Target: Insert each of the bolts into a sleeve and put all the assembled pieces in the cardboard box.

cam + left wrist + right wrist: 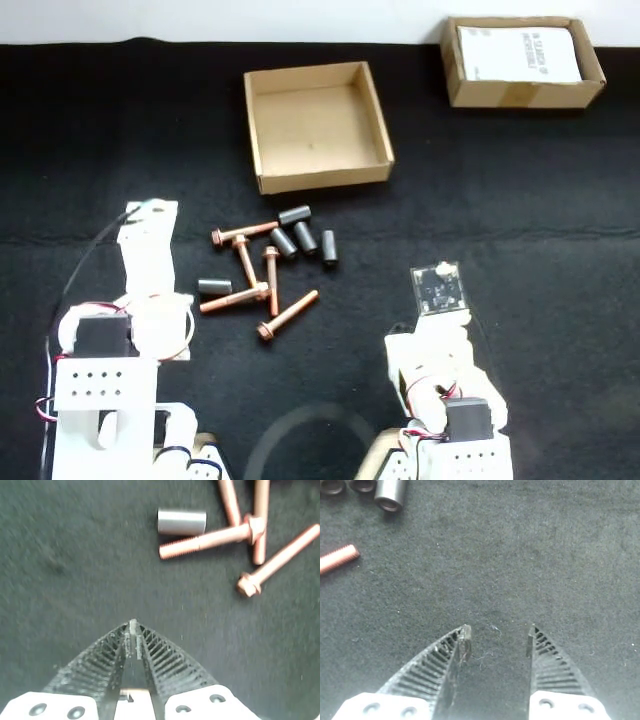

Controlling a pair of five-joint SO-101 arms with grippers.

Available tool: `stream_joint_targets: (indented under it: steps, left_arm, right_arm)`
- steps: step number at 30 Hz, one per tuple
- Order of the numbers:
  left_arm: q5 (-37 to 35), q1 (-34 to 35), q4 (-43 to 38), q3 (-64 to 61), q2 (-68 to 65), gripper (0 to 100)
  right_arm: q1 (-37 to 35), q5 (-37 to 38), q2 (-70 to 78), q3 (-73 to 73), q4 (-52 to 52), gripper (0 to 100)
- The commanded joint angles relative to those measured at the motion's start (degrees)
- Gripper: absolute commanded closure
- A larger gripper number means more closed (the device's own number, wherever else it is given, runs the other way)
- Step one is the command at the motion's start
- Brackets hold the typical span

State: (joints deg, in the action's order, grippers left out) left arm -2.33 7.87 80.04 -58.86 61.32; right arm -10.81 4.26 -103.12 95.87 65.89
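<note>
Several copper bolts (270,280) lie scattered on the black mat below the open cardboard box (262,135), with several dark sleeves (305,237) beside them. One sleeve (214,286) lies apart, close to the left arm (148,250). My left gripper (133,626) is shut and empty above bare mat, short of that sleeve (182,521) and a bolt (202,542). Over bare mat my right gripper (499,632) is open with nothing between its fingers; sleeves (390,495) and a bolt's threaded tip (337,560) lie beyond it. The right arm (440,300) stands right of the pile.
A second cardboard box (455,80) holding a white printed sheet sits at the back right. The black mat (520,220) covers the table, with open room to the right of the pile and between the arms.
</note>
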Motion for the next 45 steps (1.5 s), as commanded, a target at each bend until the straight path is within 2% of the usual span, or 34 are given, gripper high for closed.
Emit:
stream_joint_targets:
  steps: [1,5,8,9,14,20,25,29,33,38,45]
  left_arm:
    - [-0.18,0.13,-3.87,0.92,-0.22,99]
    - [-0.26,0.13,-5.89,0.84,-0.22,99]
    - [-0.26,0.22,-6.07,1.19,-0.22,99]
    - [-1.58,0.22,-6.07,1.19,-0.22,99]
    - [-16.97,0.57,-5.71,1.27,-0.22,99]
    - [-17.23,0.22,-5.71,1.36,-0.66,99]
    - [-17.32,0.48,-2.99,4.7,-0.75,99]
    - [-17.32,0.22,0.53,9.27,-0.75,99]
    - [-17.32,0.22,3.52,13.85,-1.71,99]
    - [-17.32,0.48,6.33,20.97,-13.85,99]
    - [-17.32,0.22,6.07,24.75,-30.11,99]
  right_arm:
    - [-0.04,-0.26,-0.48,7.43,0.75,81.0]
    - [-0.04,-0.44,-0.84,7.43,2.86,81.0]
    - [-2.07,-0.44,-0.84,7.43,-1.36,80.7]
    - [-3.21,-0.44,-0.84,7.34,-2.95,80.7]
    - [-5.41,-0.62,-0.31,1.8,-10.15,80.7]
    - [-5.49,-0.62,2.77,-13.93,-7.52,80.7]
    - [-5.49,-0.62,19.38,-32.48,1.36,80.7]
    - [-5.67,-0.44,36.44,-49.27,12.62,80.7]
    - [-5.67,-0.18,51.12,-57.45,21.49,80.7]
    - [-8.31,-0.18,63.34,-60.53,21.49,80.7]
    - [-10.51,-0.53,74.95,-67.47,13.05,80.7]
